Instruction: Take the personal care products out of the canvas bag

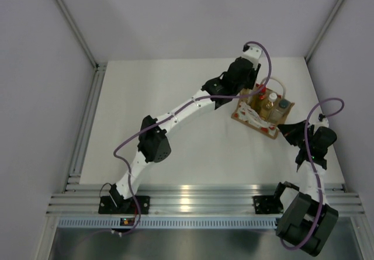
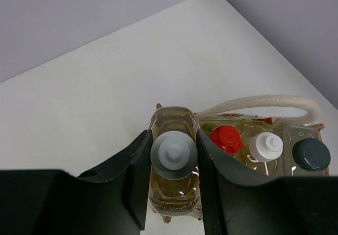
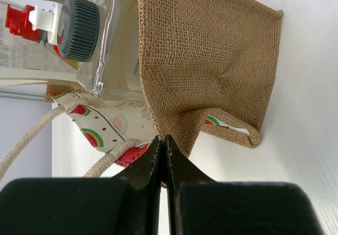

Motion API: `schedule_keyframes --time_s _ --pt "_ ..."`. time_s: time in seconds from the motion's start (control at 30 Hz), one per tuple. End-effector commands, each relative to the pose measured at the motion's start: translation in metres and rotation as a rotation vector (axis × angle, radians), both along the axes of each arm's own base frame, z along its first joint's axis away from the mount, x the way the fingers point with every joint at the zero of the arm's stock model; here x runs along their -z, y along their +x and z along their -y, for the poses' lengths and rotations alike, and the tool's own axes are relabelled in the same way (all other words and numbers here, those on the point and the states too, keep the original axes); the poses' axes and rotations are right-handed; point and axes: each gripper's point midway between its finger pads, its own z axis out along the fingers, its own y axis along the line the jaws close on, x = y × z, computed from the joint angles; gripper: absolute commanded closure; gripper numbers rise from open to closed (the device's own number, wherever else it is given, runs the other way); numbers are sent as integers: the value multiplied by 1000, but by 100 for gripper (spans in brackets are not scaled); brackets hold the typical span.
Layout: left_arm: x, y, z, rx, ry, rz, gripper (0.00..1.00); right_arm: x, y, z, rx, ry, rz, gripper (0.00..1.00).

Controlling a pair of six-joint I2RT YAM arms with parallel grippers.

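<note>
The white, matte counter (image 1: 175,96) carries everything, walled in by pale grey panels. Both arms reach to its far right part, where the canvas bag (image 1: 257,117) stands upright, well away from the near edge.

The bag is small and boxy. Its end wall is coarse, open-weave tan cloth (image 3: 211,60) with a rough, hemmed rim. Its front panel is smooth white fabric printed with red and green watermelon slices. Thick, twisted white rope handles (image 2: 264,100) arch over its mouth.

Four small bottles stand in a tight row inside the bag, their tops above the rim. At the left end of the row is an amber bottle (image 2: 173,190), glossy and see-through, with rounded shoulders and a pale, round, stepped cap. Next to it is the yellow bottle (image 2: 214,127) with a glossy red cap. Then comes the second amber bottle (image 2: 265,146) with a round white cap. At the right end is the clear bottle (image 2: 311,154), flat-sided, with a ribbed, dark grey screw cap.

The left gripper (image 2: 173,158) comes down from above over the left end of the row. Its two matte black fingers (image 2: 138,171) are narrowly parted and press against either side of the first amber bottle's cap, clamping it.

The right gripper (image 3: 162,142) sits low at the bag's right end. Its black fingers are squeezed together, with a fold of the tan weave pinched between the tips.
</note>
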Motion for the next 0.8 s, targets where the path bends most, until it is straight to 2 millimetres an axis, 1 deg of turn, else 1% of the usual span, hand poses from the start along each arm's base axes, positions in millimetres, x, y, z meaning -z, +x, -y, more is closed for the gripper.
schedule_keyframes --time_s 0.0,0.03,0.07,0.1,0.13,0.17,0.2,0.23,0.27,0.3,0.33,0.37,0.4,0.43,0.47,0.5,0.53,0.57,0.6,0.63,0.67,0.7,0.73,0.77 --pt "-184 -12 -51 -105 -293 276 100 30 -14 -5 -1 24 -127 100" --pt "-194 -14 -59 -128 -299 290 100 30 -14 -5 -1 25 -127 100" --pt "-198 -11 -71 -185 -288 305 100 29 -13 -4 1 25 -126 100" --pt "-209 -12 -83 -213 -294 321 100 29 -13 -4 2 26 -125 100" --pt "-214 -11 -91 -237 -279 336 100 29 -13 -4 2 26 -125 100" --pt "-219 -9 -103 -284 -277 344 100 27 -12 -4 3 27 -123 100" --pt "-233 -13 -118 -311 -289 359 100 27 -12 -4 3 26 -122 100" --pt "-233 -9 -130 -346 -271 363 100 26 -12 -4 4 26 -119 100" --pt "-237 -10 -141 -369 -268 367 100 25 -11 -4 4 27 -118 100" --pt "-251 -16 -157 -392 -283 380 100 25 -11 -3 4 25 -117 100" --pt "-245 -15 -163 -406 -258 370 100 25 -11 -3 6 25 -117 100" --pt "-246 -12 -174 -425 -249 369 100 24 -11 -3 5 27 -116 100" --pt "-255 -18 -191 -450 -257 374 100 23 -11 -4 4 27 -115 100" --pt "-253 -18 -198 -460 -250 367 100 22 -10 -3 4 27 -113 100" --pt "-235 -10 -208 -477 -217 336 100 22 -10 -3 4 26 -112 100" --pt "-242 -16 -221 -479 -235 337 100 22 -10 -3 4 25 -111 100" --pt "-234 -14 -226 -475 -241 317 100 21 -10 -3 4 24 -109 100" --pt "-210 -4 -237 -497 -201 282 100 20 -10 -3 4 23 -106 100" --pt "-212 -8 -251 -505 -219 277 100 20 -10 -3 3 23 -107 100" --pt "-203 -6 -256 -497 -220 256 100 20 -10 -3 2 21 -105 100" --pt "-174 6 -272 -538 -210 204 100 19 -10 -4 1 21 -104 100" --pt "-171 5 -286 -555 -226 193 100 18 -10 -4 1 20 -102 100" --pt "-159 9 -292 -565 -243 161 100 18 -10 -4 0 20 -103 100" --pt "-148 16 -313 -608 -245 144 100 16 -11 -4 -2 17 -99 100"
